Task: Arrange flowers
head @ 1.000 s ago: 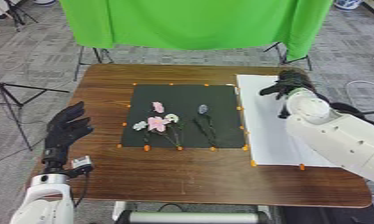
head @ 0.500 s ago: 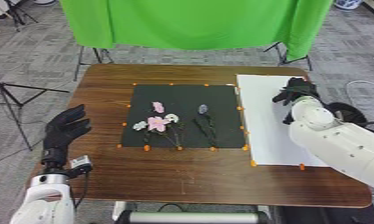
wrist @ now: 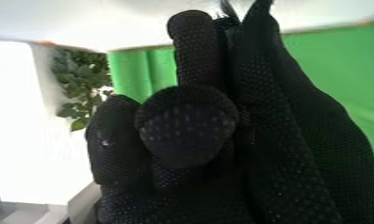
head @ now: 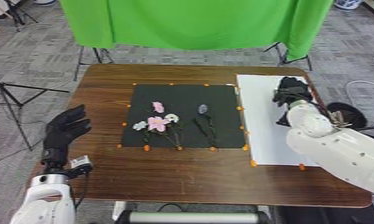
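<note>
In the head view my right hand (head: pixel 293 91) is over the far part of the white sheet (head: pixel 270 125), its fingers closed. Close up in the right wrist view, the thumb of that right hand (wrist: pixel 188 125) lies in front of curled fingers, and I see no flower between them. A small pink flower (head: pixel 159 107), a larger pink flower (head: pixel 158 124), white flowers (head: pixel 172 118) and a purple bloom (head: pixel 203 109) with green stems lie on the black mat (head: pixel 188 95). My left hand (head: pixel 68 131) stays open at the table's left side.
Orange pieces (head: pixel 147 148) line the edges of mat and sheet. A dark round container (head: pixel 350 111) stands off the table's right edge, partly behind my right arm. A green cloth (head: pixel 197 25) hangs beyond the far edge of the brown table (head: pixel 166 177).
My right hand has turned, and its fingers, spread toward the left before, are now closer together. The right forearm has shifted, uncovering more of the dark container. The flowers have stayed put.
</note>
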